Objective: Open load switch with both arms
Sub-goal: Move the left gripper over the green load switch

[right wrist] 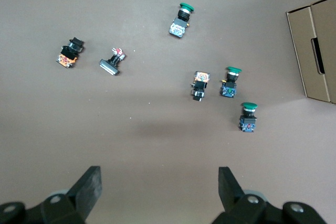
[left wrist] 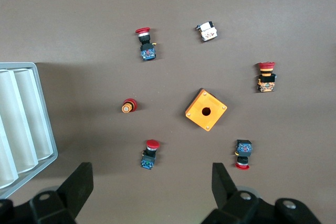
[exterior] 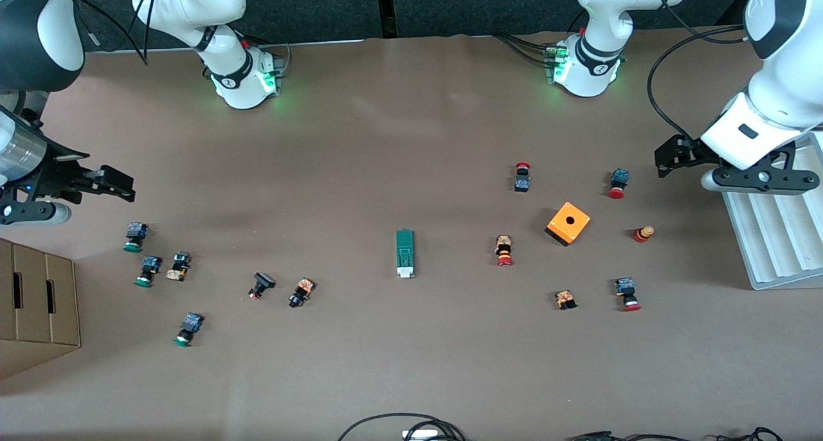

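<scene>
The load switch [exterior: 404, 253] lies flat near the table's middle, its white end toward the front camera, nothing touching it. An orange cube [exterior: 568, 223] and red-capped push-buttons [exterior: 504, 251] lie toward the left arm's end, green-capped push-buttons [exterior: 134, 236] toward the right arm's. The left gripper [exterior: 669, 156] hangs released beside a grey tray [exterior: 778, 235]; the right gripper [exterior: 116, 185] hangs released above a cardboard box [exterior: 38, 306].

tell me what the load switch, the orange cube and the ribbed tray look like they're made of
Load switch: likely moulded plastic, matte dark green body with a white end piece.
Orange cube: probably plastic, smooth with a black base, one round hole on top and small corner screws.
Ribbed tray: pale grey-white, looks like formed plastic with rounded channels.
</scene>
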Motion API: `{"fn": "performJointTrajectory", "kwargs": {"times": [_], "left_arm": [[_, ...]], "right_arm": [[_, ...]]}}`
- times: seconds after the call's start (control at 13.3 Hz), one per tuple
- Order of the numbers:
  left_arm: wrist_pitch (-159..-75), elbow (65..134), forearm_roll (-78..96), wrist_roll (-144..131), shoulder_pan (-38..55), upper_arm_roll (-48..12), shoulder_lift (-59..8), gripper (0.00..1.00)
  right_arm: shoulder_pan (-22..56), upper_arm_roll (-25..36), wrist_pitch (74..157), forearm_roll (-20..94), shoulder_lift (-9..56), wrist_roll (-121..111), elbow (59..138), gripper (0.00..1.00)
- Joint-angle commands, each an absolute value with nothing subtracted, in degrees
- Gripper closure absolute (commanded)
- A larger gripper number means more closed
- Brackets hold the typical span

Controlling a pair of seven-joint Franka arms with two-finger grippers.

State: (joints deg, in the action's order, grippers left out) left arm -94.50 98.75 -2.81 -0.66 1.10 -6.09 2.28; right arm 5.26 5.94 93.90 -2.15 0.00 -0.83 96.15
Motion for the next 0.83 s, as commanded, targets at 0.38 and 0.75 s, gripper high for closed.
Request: {"fn": "performJointTrajectory", "kwargs": {"times": [0.38,0.75], "left_arm": [[-93.43,97.65,-3.08,-11.39,1.32,-14.05,2.55,0.0],[-94.13,96.33,-3.34,-27.66,1.32,-25.3,1.59,0.0]], "right_arm": [[6.06,6.15,93.87,-1.05,0.7,-1.05,94.83,0.0],[6.42,6.15,93.87,-1.14,0.7,-0.97,94.83,0.0]]}}
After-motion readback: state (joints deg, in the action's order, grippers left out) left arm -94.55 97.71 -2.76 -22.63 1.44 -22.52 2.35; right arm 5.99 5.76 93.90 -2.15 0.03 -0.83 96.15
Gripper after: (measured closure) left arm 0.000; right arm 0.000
